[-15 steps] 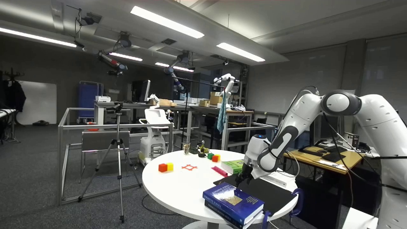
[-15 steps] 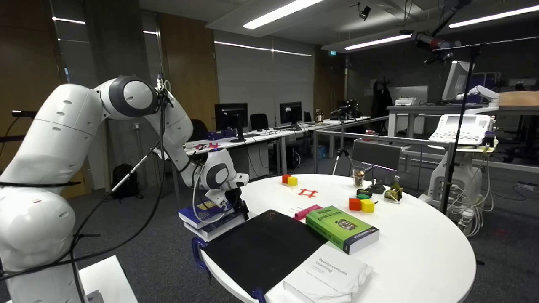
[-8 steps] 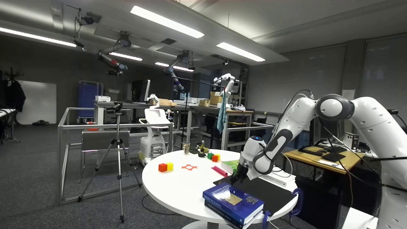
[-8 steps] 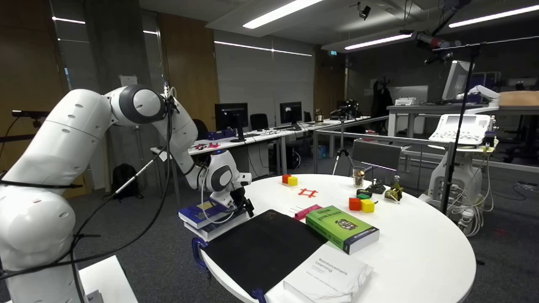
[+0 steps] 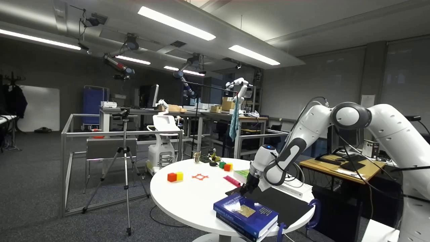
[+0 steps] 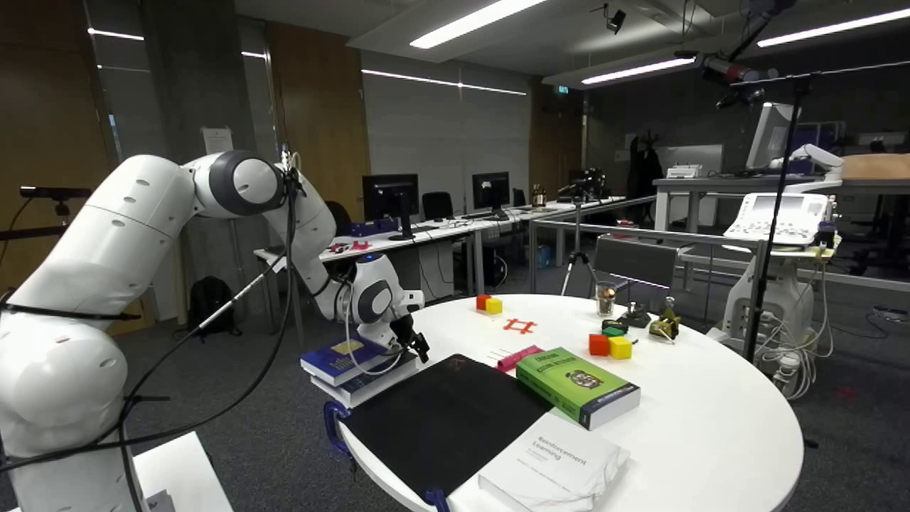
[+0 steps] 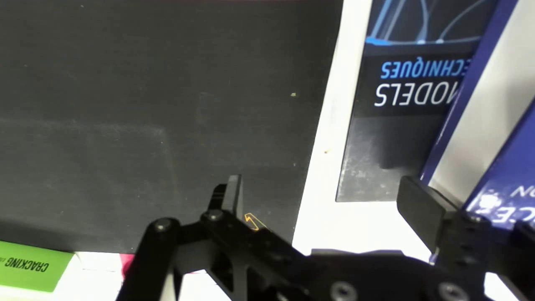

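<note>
My gripper (image 7: pixel 322 192) is open and empty, its two black fingers wide apart. It also shows in both exterior views (image 5: pixel 245 191) (image 6: pixel 421 348), low over the table beside two stacked books. The top one is a thick blue book (image 5: pixel 253 213), also at right in the wrist view (image 7: pixel 516 167). Under it lies a dark book (image 7: pixel 401 146) with blue and white lettering, sticking out towards the mat. In the wrist view the right finger overlaps the blue book's edge; I cannot tell if they touch. The left finger is over the black mat (image 7: pixel 167 83).
The round white table (image 6: pixel 711 412) holds a green book (image 6: pixel 572 384), a white book (image 6: pixel 554 462), a magenta item (image 6: pixel 519 357), red cubes (image 6: pixel 599 345), yellow cubes (image 6: pixel 621 348), a glass (image 6: pixel 605 302) and a red frame (image 6: pixel 520 326). Blue clamps (image 5: pixel 314 215) grip the edge.
The gripper has moved away from the robot's base, leftward in an exterior view, along the book stack. The top blue book seems shifted very slightly. The fingers hold nothing.
</note>
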Available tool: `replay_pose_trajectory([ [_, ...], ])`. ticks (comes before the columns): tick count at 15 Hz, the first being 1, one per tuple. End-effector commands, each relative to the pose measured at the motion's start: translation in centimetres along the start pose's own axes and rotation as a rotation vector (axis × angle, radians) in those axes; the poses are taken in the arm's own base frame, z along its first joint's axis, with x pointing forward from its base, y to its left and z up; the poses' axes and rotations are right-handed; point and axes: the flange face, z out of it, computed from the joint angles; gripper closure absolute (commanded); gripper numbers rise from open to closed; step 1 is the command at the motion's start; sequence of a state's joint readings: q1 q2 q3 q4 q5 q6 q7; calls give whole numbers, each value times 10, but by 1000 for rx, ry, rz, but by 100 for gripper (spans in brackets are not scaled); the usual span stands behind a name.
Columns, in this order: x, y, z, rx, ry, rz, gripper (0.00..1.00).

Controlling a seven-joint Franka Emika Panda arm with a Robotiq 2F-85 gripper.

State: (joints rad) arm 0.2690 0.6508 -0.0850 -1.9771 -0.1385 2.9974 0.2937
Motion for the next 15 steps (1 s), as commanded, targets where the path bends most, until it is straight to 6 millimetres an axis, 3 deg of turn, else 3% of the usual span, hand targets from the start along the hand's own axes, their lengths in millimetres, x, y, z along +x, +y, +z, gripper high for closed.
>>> replay_pose_trajectory([
  [1,5,-8,3,28,23,-37,0],
  [15,0,-40,1,69,18,-112,0],
])
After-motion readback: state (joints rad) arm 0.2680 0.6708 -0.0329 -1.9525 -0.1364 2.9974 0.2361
